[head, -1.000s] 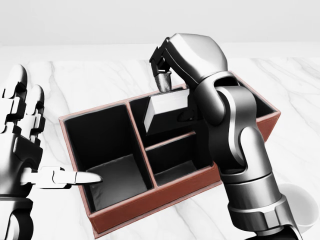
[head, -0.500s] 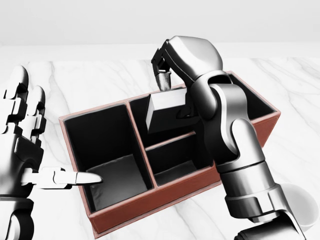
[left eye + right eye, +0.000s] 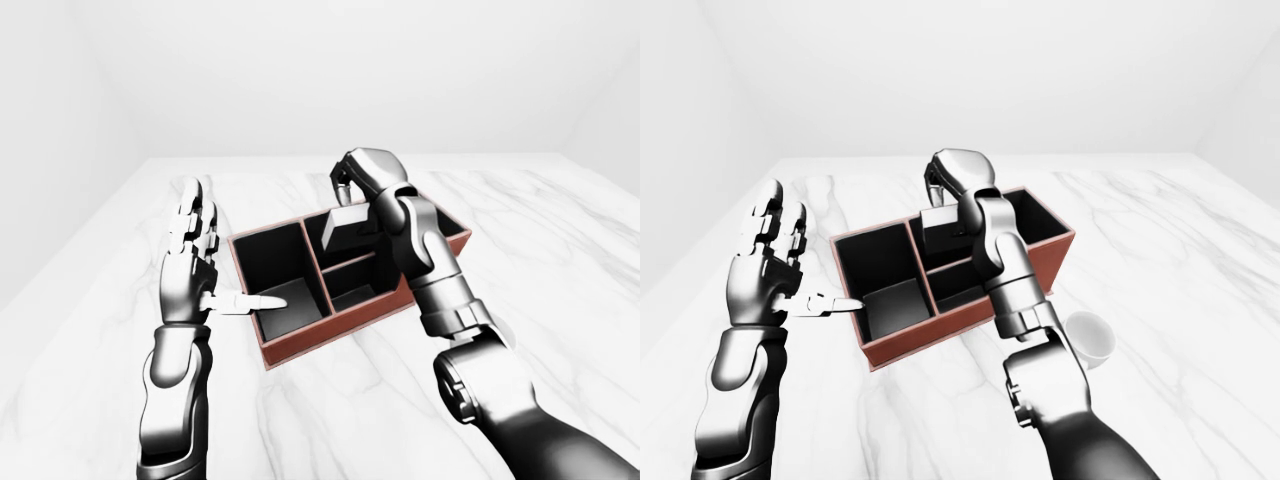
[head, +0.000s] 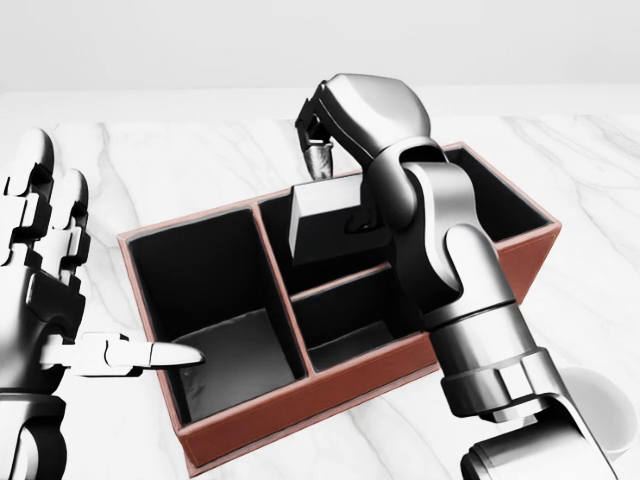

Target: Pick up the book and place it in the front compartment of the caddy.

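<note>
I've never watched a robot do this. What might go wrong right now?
The right hand pinches the book only by its top edge, tilted over the caddy, so it might slip or catch on a divider. The left hand has a finger over the rim and could nudge the caddy.

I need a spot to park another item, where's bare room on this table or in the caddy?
Bare marble table lies right of the caddy and beyond its top edge. The caddy's large left compartment is empty, though the left hand pokes a finger over its rim. The upper middle is crowded: the right hand holds the book there.
</note>
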Robot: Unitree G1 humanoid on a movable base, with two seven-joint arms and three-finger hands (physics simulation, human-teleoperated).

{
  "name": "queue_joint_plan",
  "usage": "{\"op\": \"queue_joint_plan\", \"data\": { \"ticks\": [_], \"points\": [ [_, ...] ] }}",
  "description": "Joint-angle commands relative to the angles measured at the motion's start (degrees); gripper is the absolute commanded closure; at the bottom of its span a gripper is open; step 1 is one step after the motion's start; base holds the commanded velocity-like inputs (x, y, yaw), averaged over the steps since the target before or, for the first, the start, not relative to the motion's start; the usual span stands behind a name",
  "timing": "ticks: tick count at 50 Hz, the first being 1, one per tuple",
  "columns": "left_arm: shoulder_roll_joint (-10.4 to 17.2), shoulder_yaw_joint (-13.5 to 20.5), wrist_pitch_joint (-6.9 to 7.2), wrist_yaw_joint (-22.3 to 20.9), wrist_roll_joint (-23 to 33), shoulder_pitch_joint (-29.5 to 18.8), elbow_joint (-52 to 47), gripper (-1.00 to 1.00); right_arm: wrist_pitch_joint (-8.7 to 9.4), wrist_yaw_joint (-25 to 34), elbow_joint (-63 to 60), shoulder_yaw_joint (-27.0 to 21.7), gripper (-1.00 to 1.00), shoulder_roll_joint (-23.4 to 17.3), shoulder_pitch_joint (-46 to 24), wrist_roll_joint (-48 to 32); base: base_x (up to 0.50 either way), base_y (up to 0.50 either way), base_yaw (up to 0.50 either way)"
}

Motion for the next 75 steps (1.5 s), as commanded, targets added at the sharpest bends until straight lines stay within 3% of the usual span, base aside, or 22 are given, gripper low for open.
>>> {"op": "queue_joint_plan", "data": {
  "ticks": [1, 38, 60, 75],
  "points": [
    [0.05, 0.08, 0.00, 0.03, -0.07, -0.13, 0.39, -1.00, -0.60, -2.57, 2.94, -0.26, 1.00, 0.20, -2.10, -0.62, 0.00, 0.00, 0.00],
    [0.13, 0.20, 0.00, 0.14, -0.31, -0.31, -0.19, -1.00, -3.33, -10.33, 16.81, 0.13, 1.00, 0.19, -7.42, 0.16, 0.00, 0.00, 0.00],
    [0.17, 0.32, 0.00, 0.11, -0.49, -0.25, -0.22, -1.00, -3.18, -11.51, 18.36, 0.54, 1.00, 1.16, -8.80, 0.23, 0.00, 0.00, 0.00],
    [0.15, 0.24, 0.00, 0.12, -0.44, -0.27, -0.16, -1.00, -4.98, -15.57, 23.83, 0.62, 1.00, 1.10, -10.13, 0.87, 0.00, 0.00, 0.00]
  ]
}}
